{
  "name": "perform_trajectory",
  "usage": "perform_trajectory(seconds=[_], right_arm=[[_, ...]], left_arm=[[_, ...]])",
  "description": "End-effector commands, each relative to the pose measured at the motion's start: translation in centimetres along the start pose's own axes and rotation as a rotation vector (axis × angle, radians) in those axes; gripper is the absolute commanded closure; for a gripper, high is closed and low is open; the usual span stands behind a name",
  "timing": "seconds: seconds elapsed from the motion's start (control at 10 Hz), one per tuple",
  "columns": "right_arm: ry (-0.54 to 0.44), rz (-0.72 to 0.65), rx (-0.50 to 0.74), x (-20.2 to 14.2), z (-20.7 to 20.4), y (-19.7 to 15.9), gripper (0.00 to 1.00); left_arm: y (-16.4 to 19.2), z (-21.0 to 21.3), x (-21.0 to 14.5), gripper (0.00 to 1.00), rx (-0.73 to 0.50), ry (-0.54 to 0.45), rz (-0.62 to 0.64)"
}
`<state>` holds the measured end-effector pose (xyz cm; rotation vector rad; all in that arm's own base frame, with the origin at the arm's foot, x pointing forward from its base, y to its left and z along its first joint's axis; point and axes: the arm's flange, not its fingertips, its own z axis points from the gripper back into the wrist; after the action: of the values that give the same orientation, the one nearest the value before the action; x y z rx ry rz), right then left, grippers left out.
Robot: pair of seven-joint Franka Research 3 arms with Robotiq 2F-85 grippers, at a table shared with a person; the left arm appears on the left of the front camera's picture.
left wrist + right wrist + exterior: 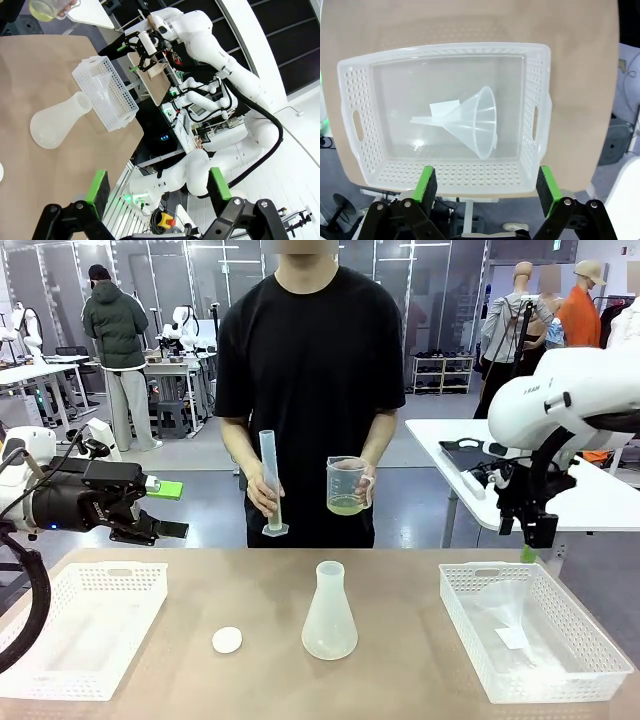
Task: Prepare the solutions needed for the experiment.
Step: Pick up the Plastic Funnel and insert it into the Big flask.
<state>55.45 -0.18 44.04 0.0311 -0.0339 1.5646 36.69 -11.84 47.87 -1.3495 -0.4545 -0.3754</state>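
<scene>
Jaws are standing spread on my left gripper (168, 510) and right gripper (486, 184), the right one hovering over the funnel (470, 122) lying in its basket (445, 175). Solution (345, 505) is sitting in the person's beaker (346, 475). I'm judging a slow, centred pinch across the cone safest.

Flask (329, 612) stands between left basket (138, 618) and right basket (464, 630), which holds funnel (475, 125)

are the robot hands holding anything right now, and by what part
Nothing is held. The left hand and the right hand are both open and empty.
</scene>
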Motion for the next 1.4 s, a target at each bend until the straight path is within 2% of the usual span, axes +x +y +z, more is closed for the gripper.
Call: perform_trajectory(seconds=[0.0, 0.6, 1.2, 1.3], right_arm=[[-0.026, 0.022, 0.059, -0.5, -1.3, -1.4, 0.0], [-0.088, 0.037, 0.188, -0.8, -5.9, -1.4, 0.0], [-0.079, 0.039, 0.27, -1.0, -9.3, -1.7, 0.0], [-0.068, 0.04, 0.265, -1.0, -9.4, -1.6, 0.14]], left_arm=[[-0.2, -0.2, 0.1, 0.0, -0.022, -0.015, 0.01], [-0.2, -0.2, 0.1, 0.0, -0.022, -0.015, 0.01], [-0.2, -0.2, 0.1, 0.0, -0.022, -0.015, 0.01], [-0.2, -0.2, 0.1, 0.0, -0.022, -0.015, 0.01]])
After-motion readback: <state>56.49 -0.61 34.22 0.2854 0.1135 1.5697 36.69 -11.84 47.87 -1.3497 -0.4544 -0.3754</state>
